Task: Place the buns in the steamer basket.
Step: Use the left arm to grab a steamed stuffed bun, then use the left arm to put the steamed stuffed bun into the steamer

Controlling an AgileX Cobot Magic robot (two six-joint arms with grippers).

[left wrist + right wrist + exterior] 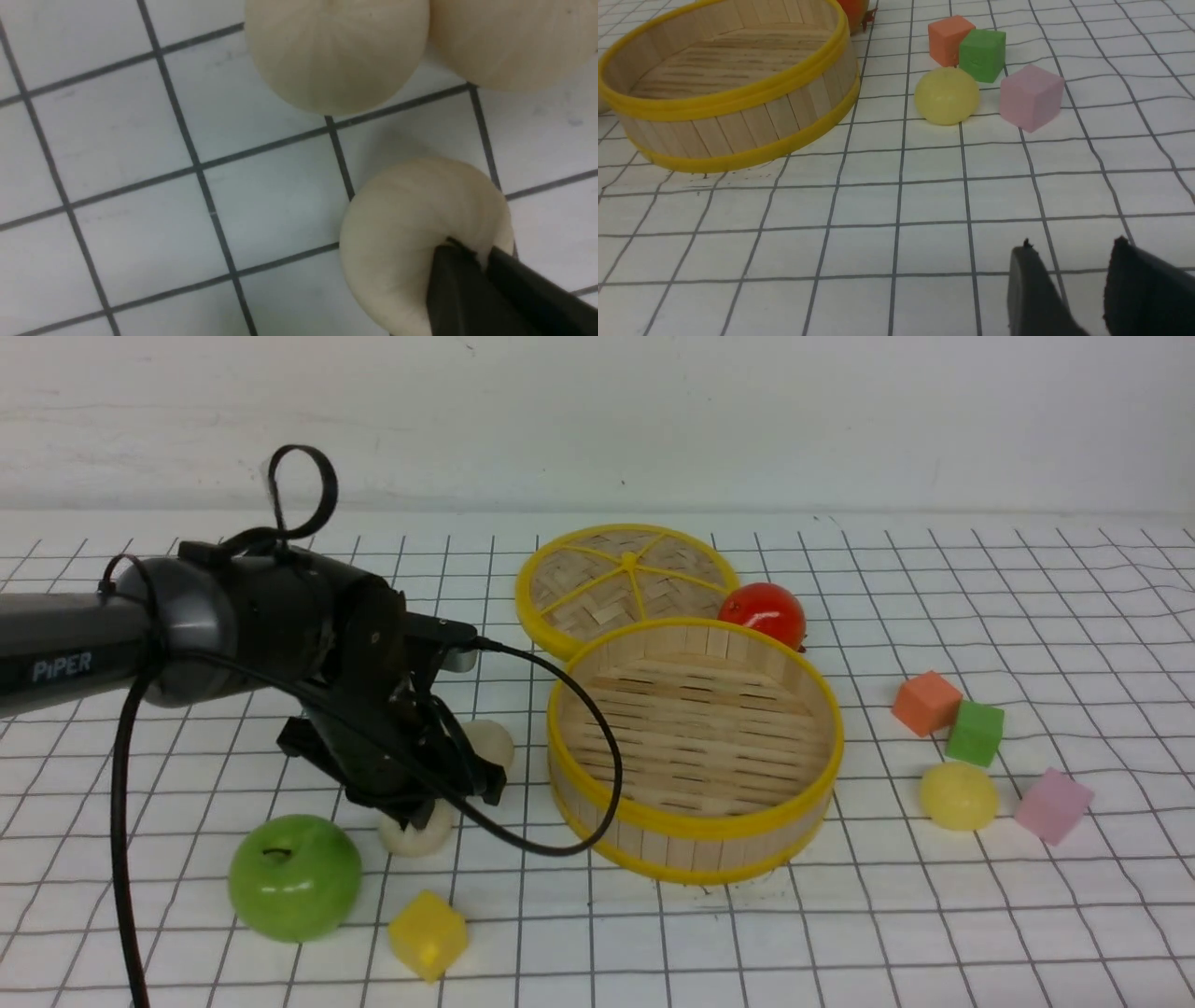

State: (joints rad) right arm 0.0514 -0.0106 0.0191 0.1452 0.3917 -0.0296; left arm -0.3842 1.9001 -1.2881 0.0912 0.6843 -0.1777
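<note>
Left tool (pixel 472 249), tilted down from its arm, is closed, its black tips pinching the top of a cream-white bun (pixel 406 233) on the counter (pixel 140 140), left of the empty steamer basket (pixel 695 821). Its wrist view shows two more cream-white buns (pixel 336 51) side by side nearby, the front view only one. Right tool (pixel 1073 245), seen only by its own camera, hovers with jaws apart and empty, the pale yellow bun (pixel 947 95) ahead among cubes (pixel 1031 95).

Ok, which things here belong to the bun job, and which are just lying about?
Job: pinched cream bun, two loose cream buns, yellow bun, steamer basket, left tool.
Lying about: lid, red ball, green apple, yellow cube, orange cube, green cube, pink cube.
</note>
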